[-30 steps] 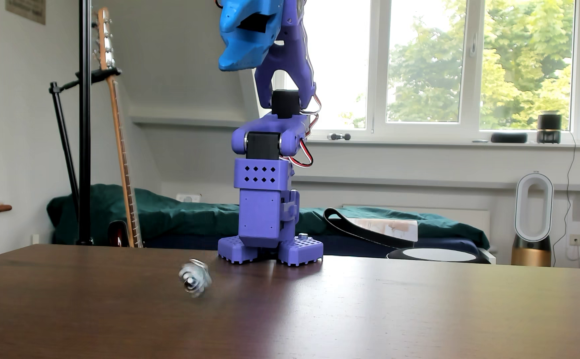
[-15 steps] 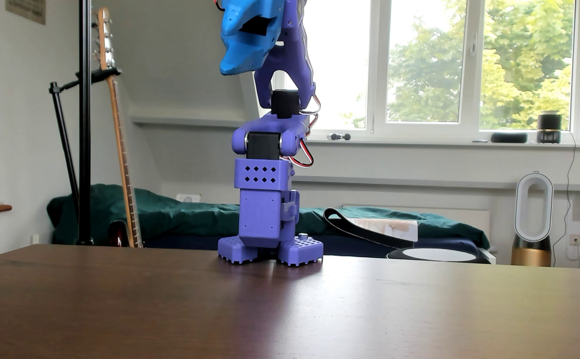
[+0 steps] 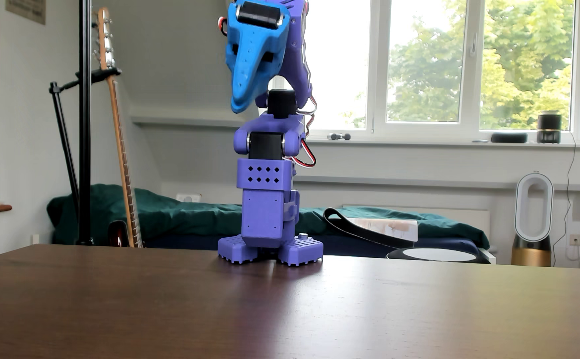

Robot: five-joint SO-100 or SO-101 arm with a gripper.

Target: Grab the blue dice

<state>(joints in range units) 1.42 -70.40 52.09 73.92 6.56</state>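
Note:
The blue dice does not show anywhere in this view; I see no small dark cube on the dark wooden table (image 3: 419, 310). The purple arm stands on its base (image 3: 269, 250) at the table's far edge, folded up high. Its gripper (image 3: 247, 103) hangs with the tips pointing down, well above the table. The light blue finger (image 3: 250, 69) faces the camera and covers the blue finger behind it. No gap between them shows from this angle, and I cannot see anything held between them.
A black stand pole (image 3: 84, 120) and a guitar (image 3: 119, 138) rise behind the table's far left edge. Beyond the table are a bed with a green cover (image 3: 185, 214), a white fan (image 3: 533, 214) and a window.

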